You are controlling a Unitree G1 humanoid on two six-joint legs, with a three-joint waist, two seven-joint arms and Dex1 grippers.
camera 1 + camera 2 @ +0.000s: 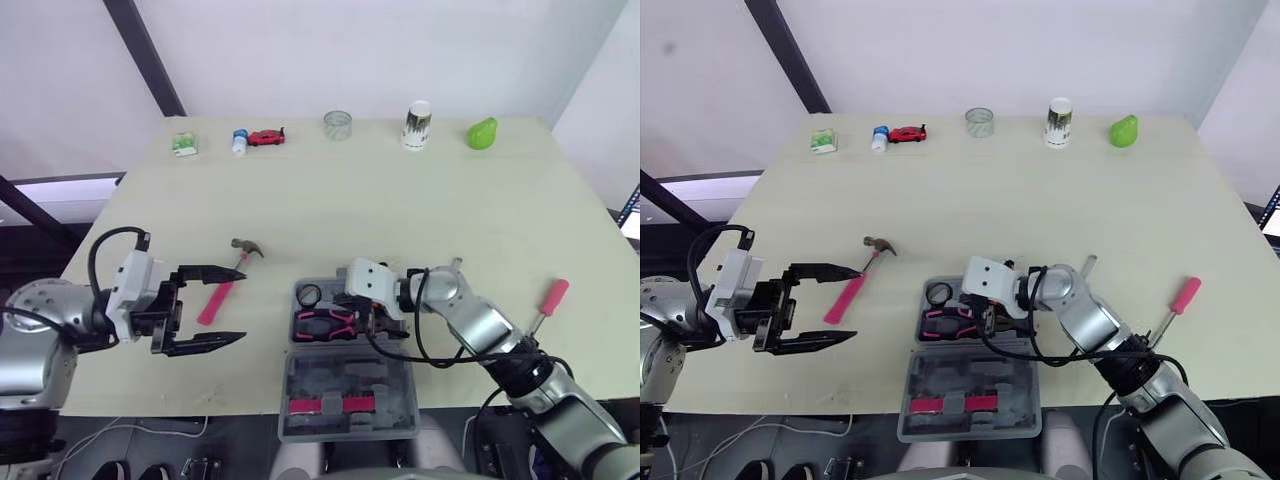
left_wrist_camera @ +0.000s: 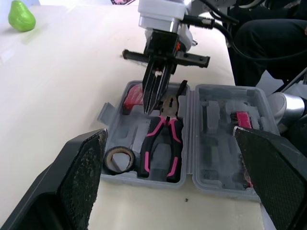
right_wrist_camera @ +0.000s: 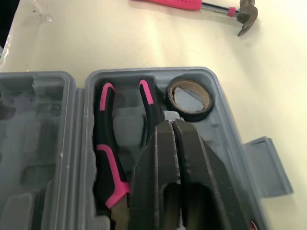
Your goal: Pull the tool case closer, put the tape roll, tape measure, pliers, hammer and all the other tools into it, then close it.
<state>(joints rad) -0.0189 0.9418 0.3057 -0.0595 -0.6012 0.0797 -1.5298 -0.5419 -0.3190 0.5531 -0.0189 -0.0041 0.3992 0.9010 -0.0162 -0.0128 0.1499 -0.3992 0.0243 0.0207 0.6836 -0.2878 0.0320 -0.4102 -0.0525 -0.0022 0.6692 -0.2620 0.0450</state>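
Grey case (image 1: 300,380): hard plastic box, lying open on the desk (image 1: 400,200) near the front edge. The pliers (image 2: 165,125) and the tape roll (image 3: 192,113) sit in it.
Hammer (image 1: 222,290): lies on the desk between my left pincer (image 1: 240,303) and the case, with its pink handle towards me and its metal head away.
How it feels: I think it is heavy at the head, light at the handle, stiff and hard to break.
Where to grab: the pink handle, up near the head, so it won't tip.
Left pincer: wide open, nothing in it, near the handle.
Right pincer (image 2: 151,108): squeezed together on nothing, pointing down over the pliers.
Screwdriver (image 1: 548,300): on the desk, well apart on my right.
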